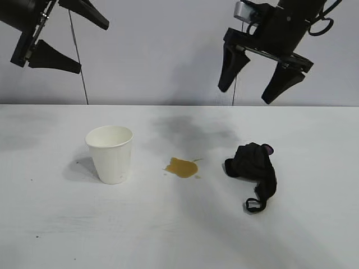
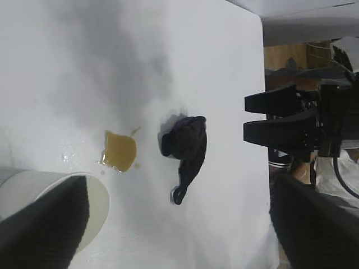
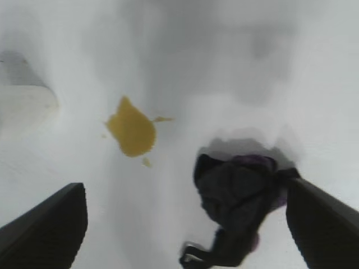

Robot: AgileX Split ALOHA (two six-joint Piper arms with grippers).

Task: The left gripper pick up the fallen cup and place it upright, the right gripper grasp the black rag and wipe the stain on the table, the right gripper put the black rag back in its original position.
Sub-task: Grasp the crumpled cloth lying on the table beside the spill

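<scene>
while one cup (image 1: 110, 153) stands upright left of one stain (image 1: 182, 167) and one black rag (image 1: 253, 168), your left gripper (image 1: 78, 43) and right gripper (image 1: 251, 88) hang wide open, empty.

Plain pale grey wall (image 1: 168, 50) behind the work surface, evenly lit, soft shadows. Thin dark cable (image 1: 78, 61) hangs down the wall. Brown wooden floor (image 2: 286, 56) beyond the right edge.

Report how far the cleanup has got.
Done: the cup stands upright, with the left gripper open above it. In hand: the right gripper hangs open over the black rag, not gripping. Left: wiping the stain and returning the rag.
</scene>
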